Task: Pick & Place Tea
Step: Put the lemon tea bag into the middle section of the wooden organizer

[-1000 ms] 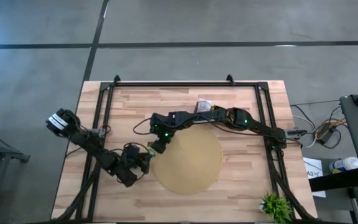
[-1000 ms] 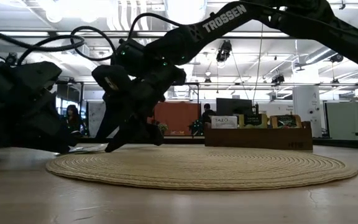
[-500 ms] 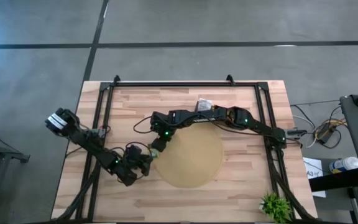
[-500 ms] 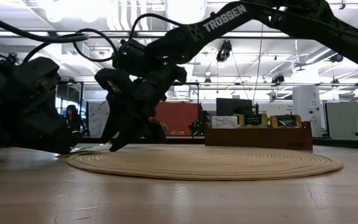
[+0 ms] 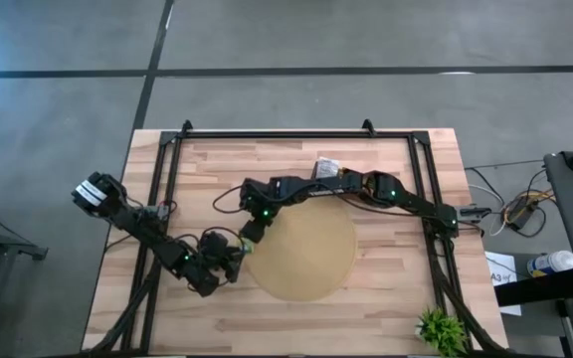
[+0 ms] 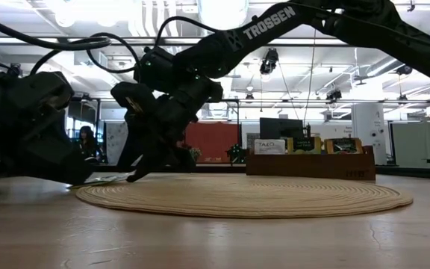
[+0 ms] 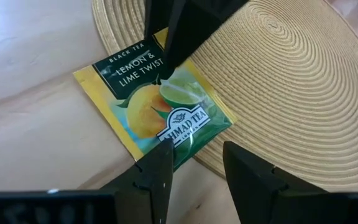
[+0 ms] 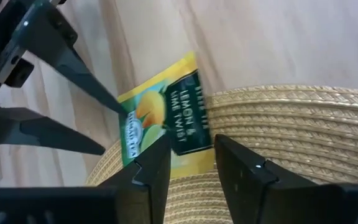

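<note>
Tea sachet (image 7: 157, 104) lies flat across the mat (image 7: 291, 93) edge — both claws open, fingers touching it.

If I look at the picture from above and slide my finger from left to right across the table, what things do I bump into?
The left gripper → the round woven mat → the little green plant at the table's right corner.

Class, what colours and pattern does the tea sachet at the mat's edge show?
The tea sachet is yellow with a dark green label band and lemon-and-lime artwork; clearest in the left wrist view.
</note>
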`<act>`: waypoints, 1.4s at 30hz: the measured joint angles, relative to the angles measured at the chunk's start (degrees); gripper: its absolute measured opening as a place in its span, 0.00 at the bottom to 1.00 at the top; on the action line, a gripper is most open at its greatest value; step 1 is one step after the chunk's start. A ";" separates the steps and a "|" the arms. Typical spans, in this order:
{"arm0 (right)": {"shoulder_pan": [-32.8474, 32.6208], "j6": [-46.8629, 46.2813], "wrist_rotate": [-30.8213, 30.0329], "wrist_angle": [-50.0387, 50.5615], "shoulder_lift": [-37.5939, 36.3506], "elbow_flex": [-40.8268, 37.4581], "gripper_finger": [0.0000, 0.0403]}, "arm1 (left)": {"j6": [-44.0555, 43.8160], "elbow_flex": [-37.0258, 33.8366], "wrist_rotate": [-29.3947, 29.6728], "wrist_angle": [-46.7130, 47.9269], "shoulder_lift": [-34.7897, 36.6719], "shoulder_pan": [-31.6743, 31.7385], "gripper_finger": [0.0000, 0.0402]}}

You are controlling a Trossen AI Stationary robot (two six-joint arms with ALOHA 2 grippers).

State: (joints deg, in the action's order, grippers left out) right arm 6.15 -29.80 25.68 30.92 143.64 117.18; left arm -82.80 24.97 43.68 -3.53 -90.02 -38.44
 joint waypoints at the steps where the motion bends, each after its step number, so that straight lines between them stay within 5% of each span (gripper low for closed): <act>1: -0.02 0.00 0.08 0.00 0.02 -0.02 0.31 | 0.34 0.00 0.00 0.00 0.00 0.14 0.36; 17: 0.02 1.88 0.14 -1.15 0.12 0.26 0.03 | 4.62 -0.04 1.04 -1.03 0.21 0.97 0.36; 25: 0.73 7.24 -0.46 3.40 -1.09 4.32 0.02 | 4.74 -0.26 0.89 1.33 6.41 0.99 0.36; 35: 2.82 18.84 -17.16 23.13 -6.64 12.53 0.02 | 4.76 -0.20 6.95 14.16 20.33 0.99 0.36; 42: 3.49 19.98 -29.49 23.15 -19.31 4.89 0.02 | 4.70 -0.12 15.49 17.87 26.76 0.99 0.36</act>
State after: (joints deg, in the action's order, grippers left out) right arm 9.65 -9.82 -3.80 54.07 124.32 122.07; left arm -78.10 24.86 59.18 14.34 -63.26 -37.45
